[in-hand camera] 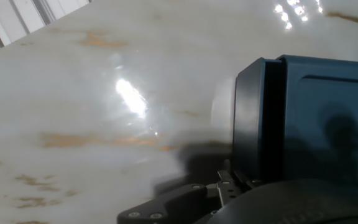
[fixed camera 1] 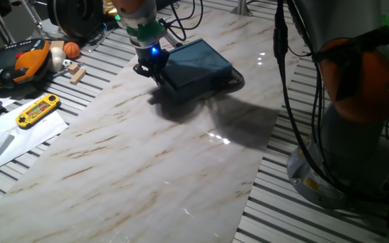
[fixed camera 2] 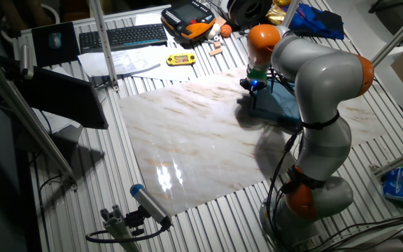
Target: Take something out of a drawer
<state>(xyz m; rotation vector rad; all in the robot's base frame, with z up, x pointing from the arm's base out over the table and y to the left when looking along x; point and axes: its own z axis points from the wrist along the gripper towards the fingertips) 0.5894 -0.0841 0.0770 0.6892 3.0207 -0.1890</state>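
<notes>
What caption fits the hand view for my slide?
Gripper low at the front of the dark blue box on the marble tabletop.

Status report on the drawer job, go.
End effector low at the front end of the blue box, jaw state unclear. Drawer looks shut or barely out. No packet visible. Marble board in front clear.

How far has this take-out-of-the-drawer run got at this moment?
Early stage. Done: the gripper has reached the front of the blue box. In hand: it is working at the drawer front, where the hand view shows that end close up. Left: no packet is visible anywhere, so opening and removal remain.
</notes>
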